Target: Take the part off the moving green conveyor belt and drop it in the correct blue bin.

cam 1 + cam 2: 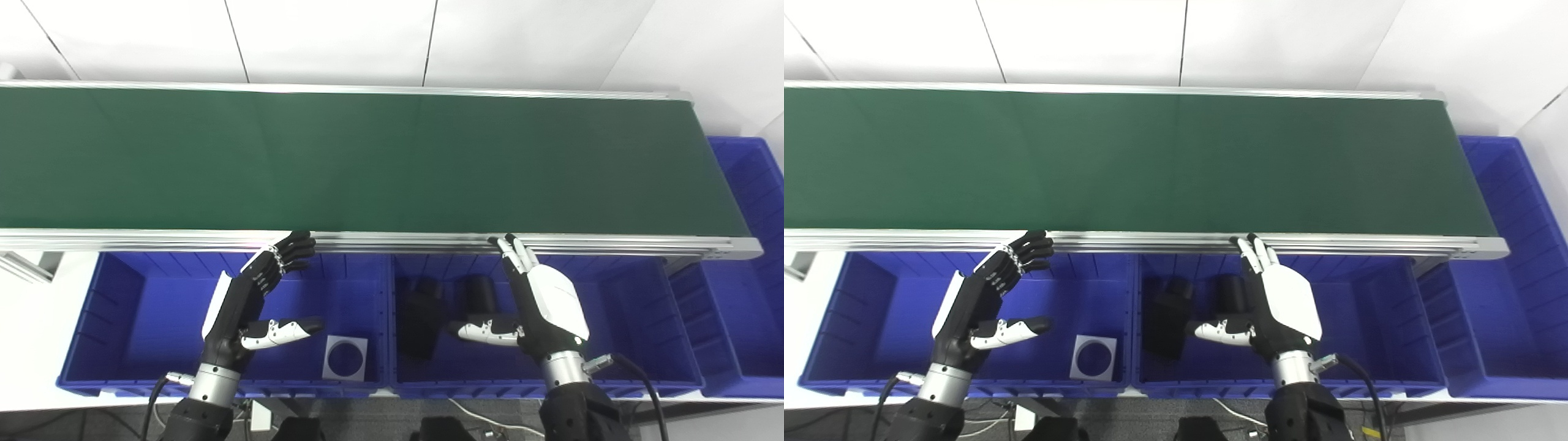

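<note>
While both eye views take in much the same scene, the right eye view shows more of the far-right blue bin (1513, 257) beyond the belt's end, and the left eye view shows a strip of grey frame at the left edge below the belt rail.

Raised over the left blue bin (128, 318), the left hand (251, 303) is open, its fingers slightly curled with the tips near the conveyor's near rail (392, 240) and its thumb stretched out sideways; it holds nothing. The right hand (539, 300) is also open and empty above the middle blue bin (625, 318), fingers straight and close together, their tips at the rail, thumb pointing to the left.

Below the left hand, a flat white square part with a round hole (345, 358) lies on the floor of the left bin, near its front right corner. Two black parts (422, 312) sit in the left half of the middle bin, partly hidden by the right thumb; their shape is hard to tell.

Beyond the rail, the green conveyor belt (367, 159) runs across the whole width with no part on it. White wall panels (337, 37) stand behind it.
</note>
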{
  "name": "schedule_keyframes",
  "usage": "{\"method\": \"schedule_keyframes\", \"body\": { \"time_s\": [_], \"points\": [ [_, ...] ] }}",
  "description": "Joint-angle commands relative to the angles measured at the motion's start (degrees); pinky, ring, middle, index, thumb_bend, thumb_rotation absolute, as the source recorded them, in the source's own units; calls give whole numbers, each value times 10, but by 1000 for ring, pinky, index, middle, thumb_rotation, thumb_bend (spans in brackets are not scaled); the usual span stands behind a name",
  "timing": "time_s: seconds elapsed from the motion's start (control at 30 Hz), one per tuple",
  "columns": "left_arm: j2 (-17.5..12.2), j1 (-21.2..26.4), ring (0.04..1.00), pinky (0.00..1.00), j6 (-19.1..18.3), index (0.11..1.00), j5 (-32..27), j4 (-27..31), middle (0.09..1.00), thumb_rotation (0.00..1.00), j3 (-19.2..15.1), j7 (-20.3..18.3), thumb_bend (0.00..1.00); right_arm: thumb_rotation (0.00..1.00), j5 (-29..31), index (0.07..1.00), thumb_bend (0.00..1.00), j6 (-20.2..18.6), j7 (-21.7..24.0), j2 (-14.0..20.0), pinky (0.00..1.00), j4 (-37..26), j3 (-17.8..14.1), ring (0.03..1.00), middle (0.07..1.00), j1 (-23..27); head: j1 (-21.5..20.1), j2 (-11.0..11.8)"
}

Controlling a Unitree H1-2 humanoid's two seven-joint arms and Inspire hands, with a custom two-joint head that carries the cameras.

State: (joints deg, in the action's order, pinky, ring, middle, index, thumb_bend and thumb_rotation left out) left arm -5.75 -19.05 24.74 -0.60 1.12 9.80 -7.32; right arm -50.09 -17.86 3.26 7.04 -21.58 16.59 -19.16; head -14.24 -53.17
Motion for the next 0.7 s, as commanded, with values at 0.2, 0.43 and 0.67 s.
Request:
{"method": "schedule_keyframes", "body": {
  "time_s": [0.2, 0.43, 0.67],
  "points": [
    [-1, 11, 798, 758, 21, 815, 15, 15, 821, 374, 17, -10, 881, 398, 211, 999, 778, 154, -36, -10, 842, 2, -17, 963, 1000, -26, 7, 2],
    [0, 13, 800, 758, 21, 826, 14, 1, 823, 360, 22, -12, 875, 408, 395, 976, 869, 225, 5, 0, 804, 27, -31, 908, 945, -34, 16, -1],
    [3, 9, 791, 748, 21, 829, 9, -6, 819, 340, 19, -10, 866, 358, 445, 953, 932, 255, 28, 6, 794, 49, -33, 865, 904, -28, 22, 0]
  ]
}}
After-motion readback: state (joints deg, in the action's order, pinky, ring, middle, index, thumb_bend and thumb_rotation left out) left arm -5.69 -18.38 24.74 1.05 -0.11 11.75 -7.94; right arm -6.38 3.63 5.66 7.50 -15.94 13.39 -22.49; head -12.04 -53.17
